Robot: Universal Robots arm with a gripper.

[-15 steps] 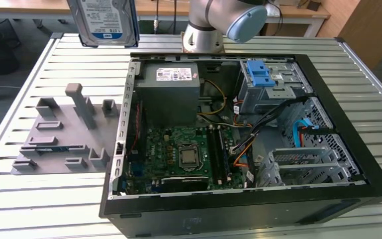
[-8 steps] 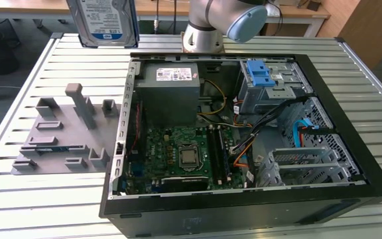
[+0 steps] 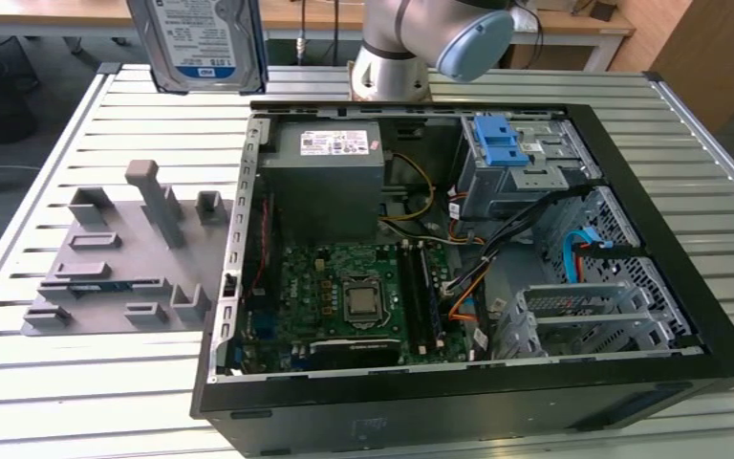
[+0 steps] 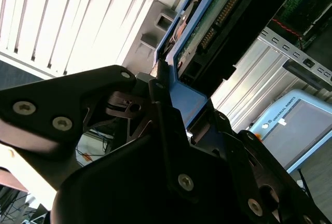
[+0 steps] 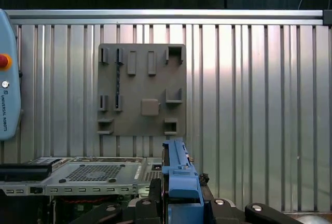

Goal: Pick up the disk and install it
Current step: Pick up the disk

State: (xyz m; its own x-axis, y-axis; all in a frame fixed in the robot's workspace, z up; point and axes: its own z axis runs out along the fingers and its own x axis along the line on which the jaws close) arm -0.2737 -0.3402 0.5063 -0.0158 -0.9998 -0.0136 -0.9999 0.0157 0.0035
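Exterior view: the disk [image 3: 195, 43] hangs upright in the air at the far side of the slatted table [image 3: 35, 402], toward the exterior view's left, with its label facing the camera. Nearer than it, the grey fixture plate [image 3: 125, 253] lies flat on the slats. At the exterior view's right of that plate lies the open computer case [image 3: 673, 382]. Inside it, the power supply [image 3: 329, 182] sits at the far left, the drive cage [image 3: 527, 163] with its blue latch at the far right, and the motherboard [image 3: 355, 296] nearer. The arm's base [image 3: 399, 48] stands just beyond the case's far wall.

In the second wrist view, your gripper [image 4: 179, 97] has its black fingers [image 4: 160, 110] pinching the disk's blue bracket, with the drive's connector edge facing the camera. In the first wrist view, the bracket's blue edge rises from between the fingers, and the fixture plate lies on the slats well apart from the disk.
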